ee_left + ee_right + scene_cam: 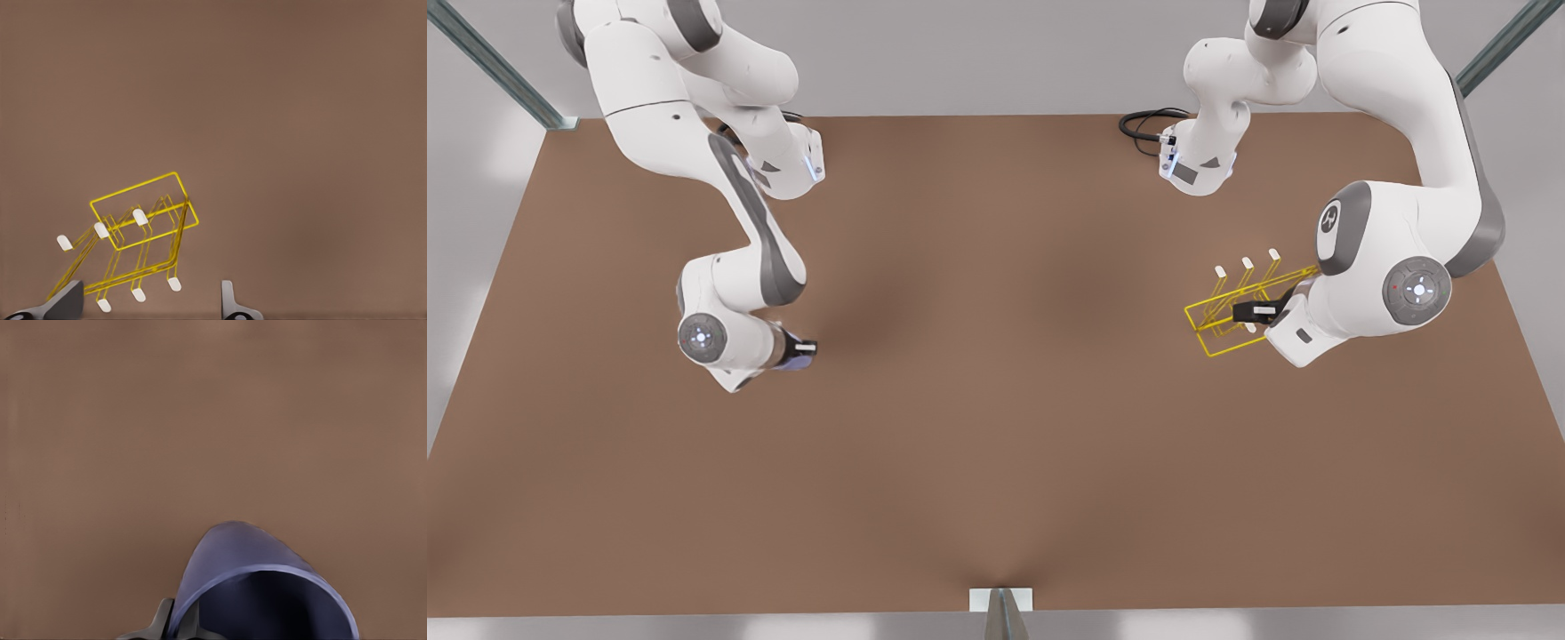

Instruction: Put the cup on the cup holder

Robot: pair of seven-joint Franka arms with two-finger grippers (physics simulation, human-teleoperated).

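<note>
The left pincer (pixel 1249 313) hangs just above the cup holder (pixel 1232 311), on the front view's right side of the brown tabletop (pixel 996 427). From its wrist camera, its two fingers (pixel 230 303) stand spread with a wide gap between them, and nothing sits in that gap. The yellow wire rack (pixel 140 230) lies just beyond and partly beneath the fingertips, its rectangular base flat on the tabletop and its slanted prongs ending in white pegs (pixel 139 217). One row of pegs sits close by the fingertips, the other farther off over the base. I cannot tell whether either finger touches the wire.

The right pincer (pixel 800 348) is well apart from the rack, on the front view's left side of the tabletop, low over the surface. It is pinching the cup (pixel 799 356), of which a lavender-blue sliver shows at the fingertips in the front view. From the right wrist camera, the cup (pixel 260 587) fills the space right at the pincer, its open mouth turned toward the camera and its dark inside showing, while its tapered body points away over the tabletop. A dark finger (pixel 160 623) presses against the cup's wall beside the rim. The cup is tilted, not upright.
</note>
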